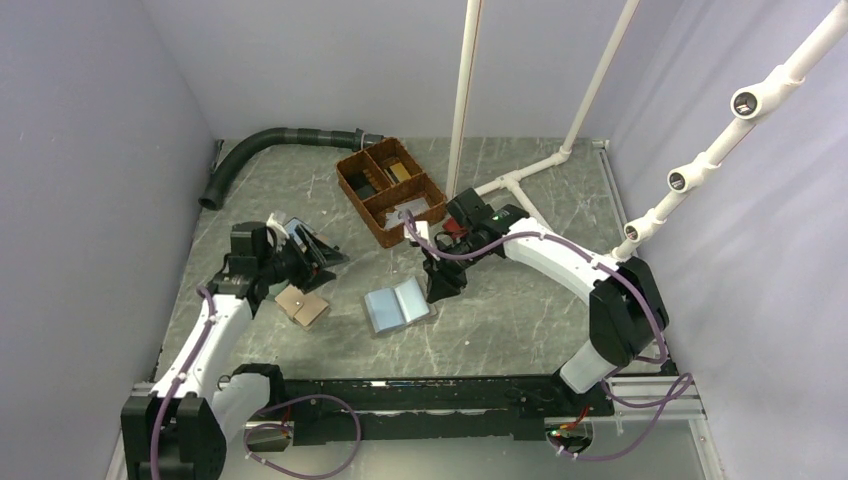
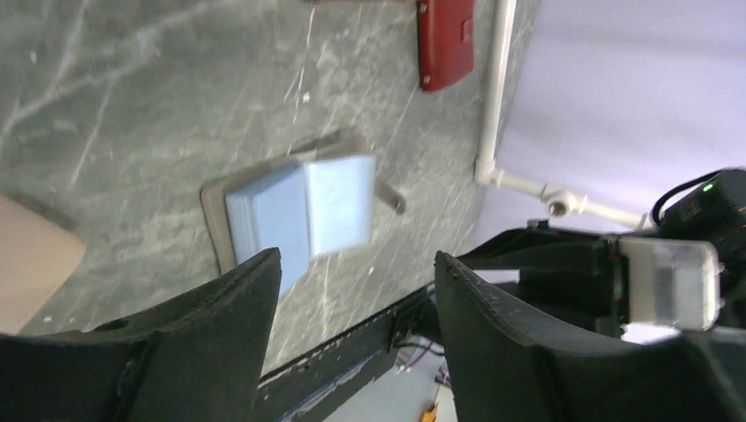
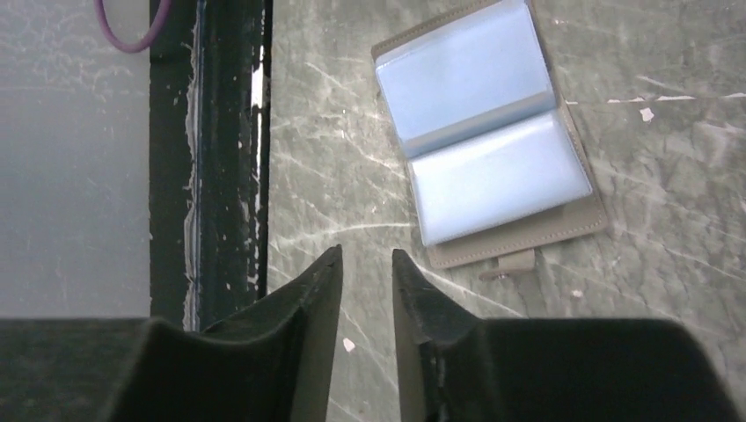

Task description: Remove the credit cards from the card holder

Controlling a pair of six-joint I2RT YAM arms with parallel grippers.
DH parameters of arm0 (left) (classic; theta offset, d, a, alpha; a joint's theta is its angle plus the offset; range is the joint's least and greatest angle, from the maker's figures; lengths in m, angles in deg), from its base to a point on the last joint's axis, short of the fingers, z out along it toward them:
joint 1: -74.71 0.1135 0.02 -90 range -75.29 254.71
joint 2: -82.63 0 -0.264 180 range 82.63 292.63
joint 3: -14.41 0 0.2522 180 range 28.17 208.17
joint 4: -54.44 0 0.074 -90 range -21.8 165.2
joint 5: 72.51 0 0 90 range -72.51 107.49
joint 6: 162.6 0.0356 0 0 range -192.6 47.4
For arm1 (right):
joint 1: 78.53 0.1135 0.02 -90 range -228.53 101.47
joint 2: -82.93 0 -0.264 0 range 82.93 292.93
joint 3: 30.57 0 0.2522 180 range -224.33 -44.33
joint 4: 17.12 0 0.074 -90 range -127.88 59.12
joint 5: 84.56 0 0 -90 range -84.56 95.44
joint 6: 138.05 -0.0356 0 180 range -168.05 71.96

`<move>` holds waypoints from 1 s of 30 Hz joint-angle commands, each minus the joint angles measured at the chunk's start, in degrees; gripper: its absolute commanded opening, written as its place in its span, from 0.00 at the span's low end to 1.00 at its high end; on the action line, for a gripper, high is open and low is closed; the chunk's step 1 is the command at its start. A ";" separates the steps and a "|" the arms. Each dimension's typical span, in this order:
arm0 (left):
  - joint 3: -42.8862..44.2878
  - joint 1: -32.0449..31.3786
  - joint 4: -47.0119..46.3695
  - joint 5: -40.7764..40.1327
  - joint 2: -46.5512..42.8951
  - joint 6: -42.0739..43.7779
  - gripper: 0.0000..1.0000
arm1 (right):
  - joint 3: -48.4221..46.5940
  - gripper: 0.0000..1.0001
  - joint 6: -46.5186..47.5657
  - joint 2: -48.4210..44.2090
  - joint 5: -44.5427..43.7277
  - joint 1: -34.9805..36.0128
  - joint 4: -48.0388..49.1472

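The card holder (image 1: 398, 305) lies open on the table, light blue inside with a taupe rim. It also shows in the right wrist view (image 3: 493, 141) with its small tab (image 3: 510, 262), and in the left wrist view (image 2: 308, 211). I cannot make out separate credit cards in its pale blue slots. My right gripper (image 1: 440, 290) hovers just right of the holder; its jaws (image 3: 365, 255) stand a narrow gap apart with nothing between them. My left gripper (image 1: 325, 252) is up and left of the holder, wide open and empty (image 2: 356, 257).
A tan flat object (image 1: 302, 305) lies left of the holder. A red wallet (image 2: 446, 40) lies under the right arm. A brown divided basket (image 1: 390, 190) stands behind, with a black hose (image 1: 270, 145) at back left and white pipes (image 1: 520, 180) at back right.
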 commanded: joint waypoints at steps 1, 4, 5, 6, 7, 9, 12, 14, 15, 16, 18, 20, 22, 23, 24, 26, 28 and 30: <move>-5.38 -1.50 -4.91 5.32 -3.97 -6.27 0.65 | 0.46 0.27 -8.40 0.93 -1.08 2.07 8.00; -9.20 -3.83 -6.50 4.32 -6.04 -8.60 0.58 | 1.32 0.16 -13.26 2.50 -2.59 4.20 12.11; -10.28 -4.84 -7.20 3.75 -6.59 -9.49 0.56 | 1.48 0.12 -14.70 3.02 -3.51 4.87 13.12; -11.41 -5.96 -7.87 3.02 -7.01 -10.29 0.56 | 1.59 0.10 -15.92 3.79 -4.29 5.50 13.96; -12.69 -7.10 -8.45 2.14 -7.21 -11.13 0.56 | 1.72 0.07 -16.89 4.56 -4.92 6.09 14.69; -13.83 -9.40 -9.54 0.21 -7.15 -12.40 0.55 | 2.03 0.01 -19.24 5.92 -6.96 7.14 16.44; -14.45 -12.17 -11.52 -1.48 -5.80 -13.48 0.54 | 2.25 0.00 -22.13 7.77 -8.83 7.67 17.99; -14.43 -13.86 -13.13 -2.34 -4.08 -13.97 0.54 | 2.55 0.00 -23.44 8.72 -9.74 7.72 18.68; -14.49 -14.67 -14.10 -2.66 -3.00 -14.23 0.54 | 2.68 0.00 -23.91 9.16 -10.16 7.72 18.94; -14.50 -15.69 -15.16 -3.03 -1.58 -14.57 0.54 | 2.93 0.00 -24.86 9.51 -10.56 7.72 19.43; -14.61 -17.57 -17.62 -3.67 0.79 -15.11 0.54 | 3.29 0.00 -24.92 10.12 -10.64 7.72 19.63; -14.62 -19.38 -19.21 -4.16 3.43 -15.56 0.54 | 3.74 0.00 -25.20 10.72 -10.92 7.72 20.08; -14.08 -20.25 -21.09 -4.43 6.08 -15.60 0.54 | 3.85 0.00 -25.28 11.34 -11.04 7.65 20.04; -13.77 -20.56 -21.14 -4.42 7.33 -15.45 0.54 | 3.96 0.00 -25.49 11.44 -11.04 7.69 20.15; -13.31 -20.83 -21.33 -4.38 8.44 -15.12 0.55 | 4.02 0.00 -25.72 11.53 -10.94 7.70 20.31; -12.24 -21.36 -20.83 -4.72 10.36 -14.27 0.56 | 4.14 0.00 -26.05 11.72 -10.72 7.72 20.52; -11.07 -21.76 -19.85 -5.15 11.88 -13.22 0.57 | 4.16 0.00 -26.29 11.98 -10.61 7.64 20.64; -10.12 -22.07 -17.86 -5.74 13.00 -12.36 0.58 | 4.15 0.00 -26.37 12.37 -10.60 7.63 20.60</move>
